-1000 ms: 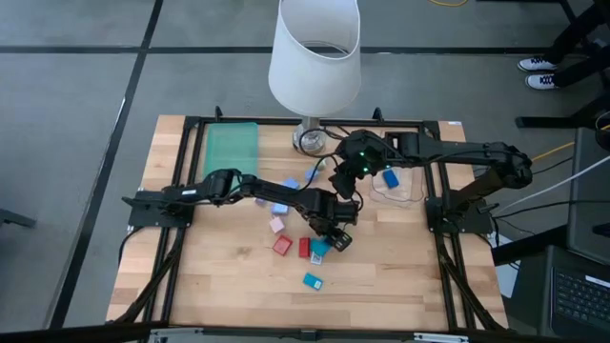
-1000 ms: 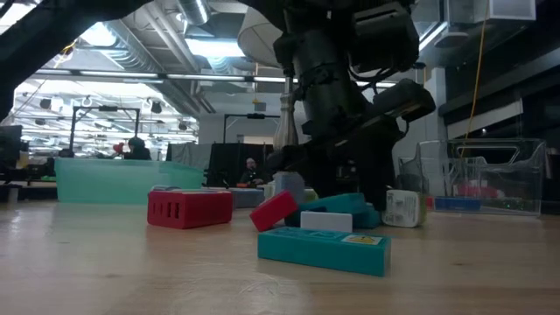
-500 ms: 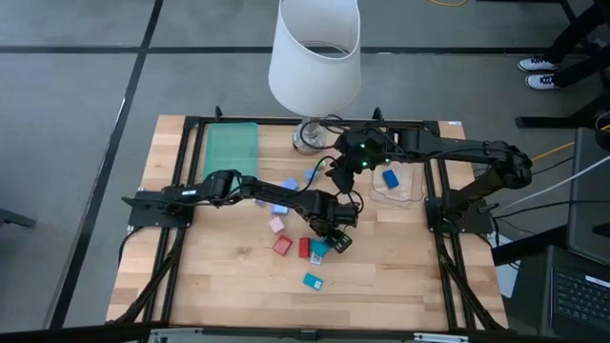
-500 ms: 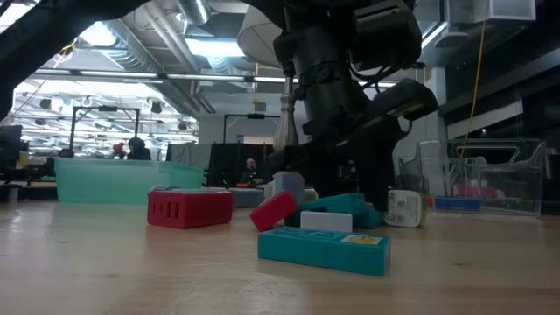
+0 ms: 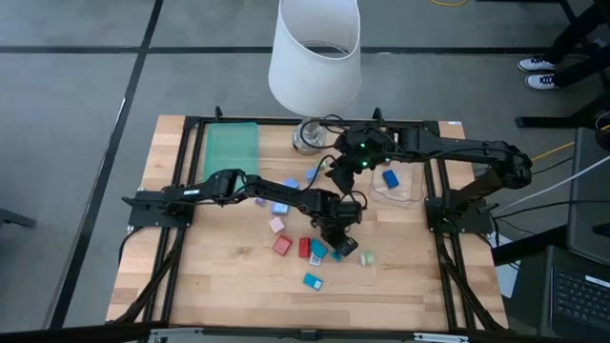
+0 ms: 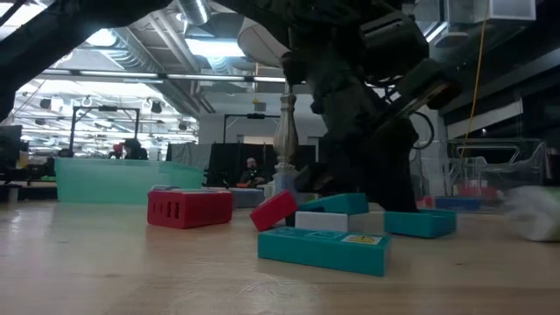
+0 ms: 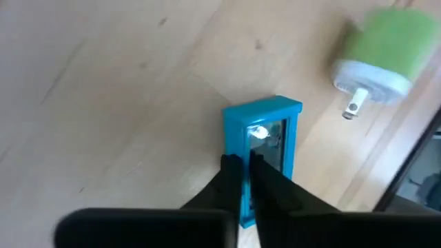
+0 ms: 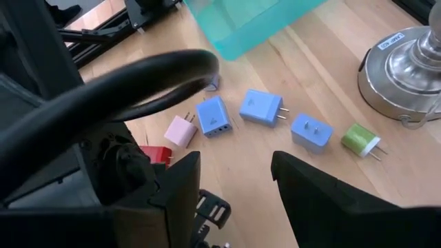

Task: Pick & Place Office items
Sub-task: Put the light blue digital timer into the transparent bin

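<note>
The office items are small plug blocks scattered mid-table: red ones (image 5: 282, 245), blue ones (image 5: 279, 207), a pink one (image 5: 276, 225) and teal ones (image 5: 313, 281). My left gripper (image 5: 339, 238) is shut, pointing steeply down at a teal block (image 7: 265, 134) that lies flat on the wood. A green-and-white plug (image 7: 389, 55) lies loose just beyond it (image 5: 366, 257). Above the far side of the cluster, my right gripper (image 8: 238, 186) hangs open with nothing between its fingers (image 5: 345, 171). My left gripper's shut fingertips (image 7: 241, 176) stand over the teal block's nearer end (image 7: 256, 165), coming down at a slant from the table's left. The block lies flat on the table. I cannot tell whether the tips touch it.
A white lamp (image 5: 315, 57) stands at the far edge on its metal base (image 8: 406, 69). A flat green tray (image 5: 232, 150) lies at the far left. A clear bin (image 5: 405, 186) at the right holds a blue piece (image 5: 390, 178). Bare wood runs along the near edge.
My left gripper has dipped, tipped more steeply and shut. The green-and-white plug that was at its fingertips has shot out toward the table's near right and shows blurred in the low view. A teal block now lies in plain sight beside the gripper.
</note>
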Available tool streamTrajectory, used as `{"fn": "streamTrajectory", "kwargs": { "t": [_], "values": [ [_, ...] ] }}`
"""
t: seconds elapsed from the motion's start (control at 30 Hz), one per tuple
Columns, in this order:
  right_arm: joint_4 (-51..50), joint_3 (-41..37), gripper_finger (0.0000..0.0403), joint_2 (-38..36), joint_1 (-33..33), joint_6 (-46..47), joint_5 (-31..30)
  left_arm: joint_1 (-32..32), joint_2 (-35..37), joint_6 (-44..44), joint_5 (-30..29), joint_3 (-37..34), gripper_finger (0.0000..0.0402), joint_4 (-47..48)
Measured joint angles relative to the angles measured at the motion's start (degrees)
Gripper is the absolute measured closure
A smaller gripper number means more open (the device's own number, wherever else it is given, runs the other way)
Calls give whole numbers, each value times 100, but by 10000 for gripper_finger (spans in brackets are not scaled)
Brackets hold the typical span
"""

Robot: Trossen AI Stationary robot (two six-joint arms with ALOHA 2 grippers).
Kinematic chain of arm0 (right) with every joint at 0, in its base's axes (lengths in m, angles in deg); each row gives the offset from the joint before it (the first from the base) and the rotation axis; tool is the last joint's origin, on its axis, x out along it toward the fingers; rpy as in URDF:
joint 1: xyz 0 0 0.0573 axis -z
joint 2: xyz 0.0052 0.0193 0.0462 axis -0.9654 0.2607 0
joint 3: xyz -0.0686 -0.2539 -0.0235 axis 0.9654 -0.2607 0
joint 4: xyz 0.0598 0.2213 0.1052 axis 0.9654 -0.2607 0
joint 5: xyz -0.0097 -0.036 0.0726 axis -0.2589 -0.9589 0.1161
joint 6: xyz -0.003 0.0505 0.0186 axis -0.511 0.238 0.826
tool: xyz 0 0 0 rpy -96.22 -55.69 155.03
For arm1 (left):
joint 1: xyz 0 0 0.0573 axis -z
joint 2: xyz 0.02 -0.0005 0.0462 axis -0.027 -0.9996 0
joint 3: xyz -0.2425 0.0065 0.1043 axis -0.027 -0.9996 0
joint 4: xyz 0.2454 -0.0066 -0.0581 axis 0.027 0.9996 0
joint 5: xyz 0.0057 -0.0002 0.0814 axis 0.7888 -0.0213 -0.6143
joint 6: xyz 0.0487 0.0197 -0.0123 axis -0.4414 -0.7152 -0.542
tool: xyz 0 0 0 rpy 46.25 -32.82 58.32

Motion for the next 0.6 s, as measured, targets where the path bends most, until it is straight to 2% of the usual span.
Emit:
{"fn": "streamTrajectory", "kwargs": {
  "t": [0.33,0.5,0.6],
  "values": [
    [99,1,209,0,4,143,2,-194,47,-228,83,-43,399,-347],
    [733,36,209,-82,7,174,305,-291,235,-422,-210,-76,399,-733],
    [847,352,209,-92,27,85,326,-330,346,-500,-491,-97,400,-822]
  ]
}}
